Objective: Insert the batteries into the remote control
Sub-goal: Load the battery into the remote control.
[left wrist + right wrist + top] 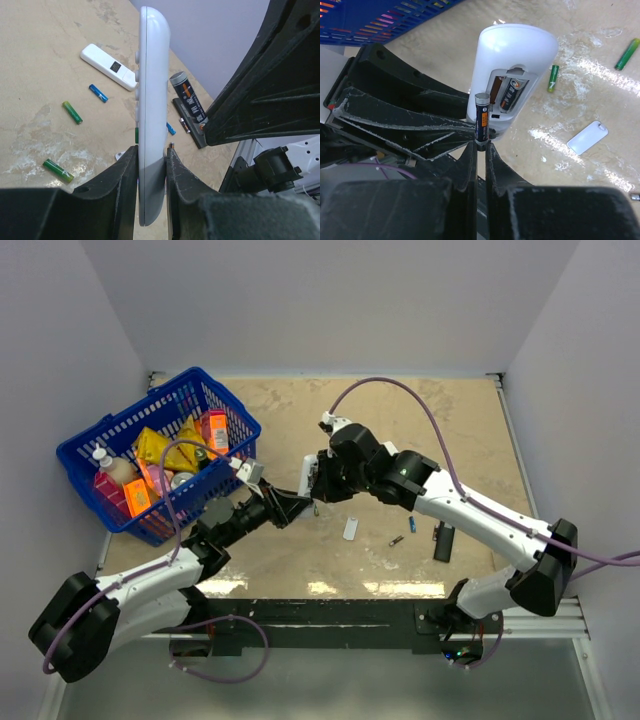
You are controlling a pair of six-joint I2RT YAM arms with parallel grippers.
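Observation:
My left gripper [151, 155] is shut on the slim white remote control [152, 100] and holds it upright above the table. In the right wrist view the remote [512, 55] shows its open battery bay with one battery [508, 96] seated inside. My right gripper [481, 147] is shut on a dark battery [481, 117] with an orange band, held upright just in front of the bay. Both grippers meet at the table's middle, left [303, 498] and right [316, 488]. Loose green batteries [72, 112] [58, 170] and a blue one [98, 93] lie on the table.
A blue basket [160, 450] of packets stands at the left. The white battery cover [350, 528] lies near the front, with a black remote [443, 540] and two small batteries [397, 540] to its right. A wider white remote with a dark window [107, 66] lies beyond.

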